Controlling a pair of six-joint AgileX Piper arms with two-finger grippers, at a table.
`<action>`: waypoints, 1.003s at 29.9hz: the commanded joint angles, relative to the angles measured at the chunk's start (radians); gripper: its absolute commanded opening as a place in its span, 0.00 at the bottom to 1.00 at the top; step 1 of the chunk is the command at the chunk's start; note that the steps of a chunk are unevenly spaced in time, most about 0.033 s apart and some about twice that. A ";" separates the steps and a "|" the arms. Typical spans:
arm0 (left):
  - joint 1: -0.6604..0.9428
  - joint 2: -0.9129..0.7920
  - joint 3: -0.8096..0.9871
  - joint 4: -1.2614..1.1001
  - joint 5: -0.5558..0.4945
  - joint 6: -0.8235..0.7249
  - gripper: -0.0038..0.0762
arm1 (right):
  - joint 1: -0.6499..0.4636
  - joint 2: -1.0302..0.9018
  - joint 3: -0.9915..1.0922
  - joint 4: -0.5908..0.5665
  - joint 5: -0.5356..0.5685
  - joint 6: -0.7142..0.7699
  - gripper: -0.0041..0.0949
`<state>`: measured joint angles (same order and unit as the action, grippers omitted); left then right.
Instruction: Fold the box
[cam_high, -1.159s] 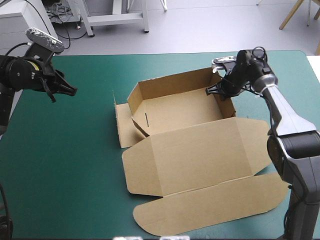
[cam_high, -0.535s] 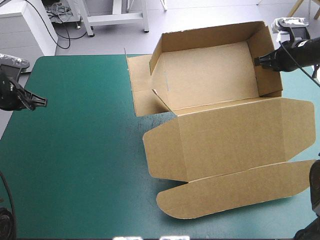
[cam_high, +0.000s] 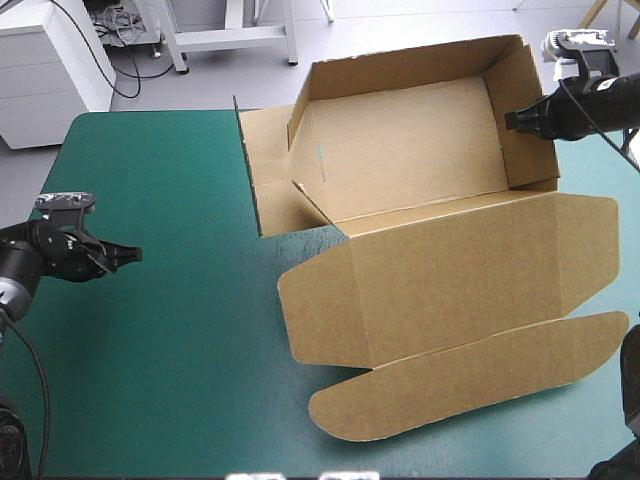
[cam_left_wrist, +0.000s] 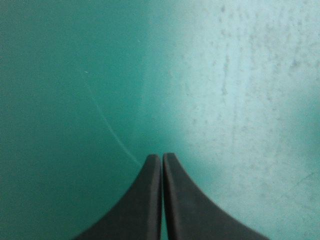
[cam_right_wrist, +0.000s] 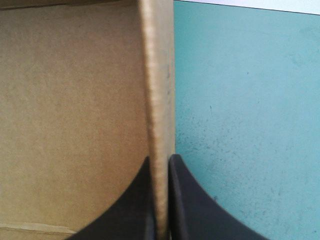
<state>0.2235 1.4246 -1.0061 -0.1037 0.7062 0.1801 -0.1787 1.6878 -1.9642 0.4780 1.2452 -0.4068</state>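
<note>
The brown box hangs tilted above the table's far right part, an open tray with back and right walls raised and its lid spread flat toward the front. My right gripper is shut on the box's right wall, the board edge pinched between the black fingers. The tray's left side flap stands partly loose. My left gripper is shut and empty, low over the bare teal-green cover near the table's left edge, far from the box.
The teal-green table shows bare cover across its left half and front left. White furniture and a stand's legs lie beyond the far edge. The lid's rounded front flap reaches toward the table's front right.
The right gripper lifted the box from the table's middle up toward the far right, tilting it. The left gripper came down and forward to the table's left edge.
</note>
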 joint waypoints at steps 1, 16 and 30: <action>0.000 -0.031 0.037 -0.123 -0.101 0.095 0.04 | -0.008 -0.059 -0.030 0.061 -0.042 -0.001 0.02; 0.000 -0.031 0.070 -1.058 0.144 0.877 0.07 | -0.029 -0.079 -0.021 0.106 -0.039 -0.073 0.02; 0.000 -0.031 0.068 -1.338 0.312 0.974 0.65 | -0.027 -0.079 -0.021 0.171 -0.039 -0.080 0.02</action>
<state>0.2235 1.4246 -0.9122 -1.3608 0.9844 1.1542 -0.1987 1.6607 -1.9590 0.5795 1.2460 -0.4880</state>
